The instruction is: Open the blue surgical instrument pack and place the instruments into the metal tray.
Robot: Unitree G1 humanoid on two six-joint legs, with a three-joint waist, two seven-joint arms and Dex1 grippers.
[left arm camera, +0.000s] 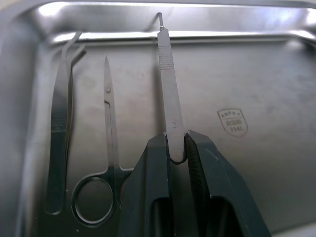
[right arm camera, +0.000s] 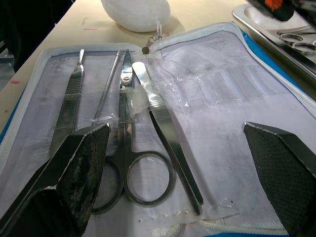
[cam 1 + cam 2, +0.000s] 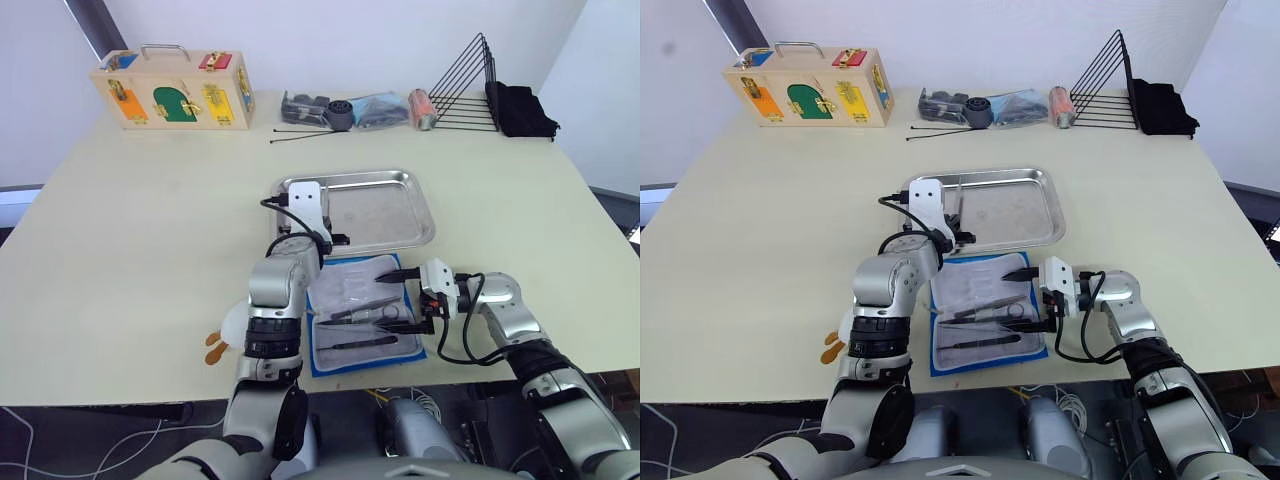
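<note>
While the blue pack lies unzipped at the table's near edge with instruments under its clear strips, the right gripper hovers over it, jaws wide. Beyond, the left gripper pinches a scalpel handle over the metal tray, beside scissors and tweezers.

instruments in metal tray: 3 | instruments in blue pack: 4 | black rods: 2
</note>
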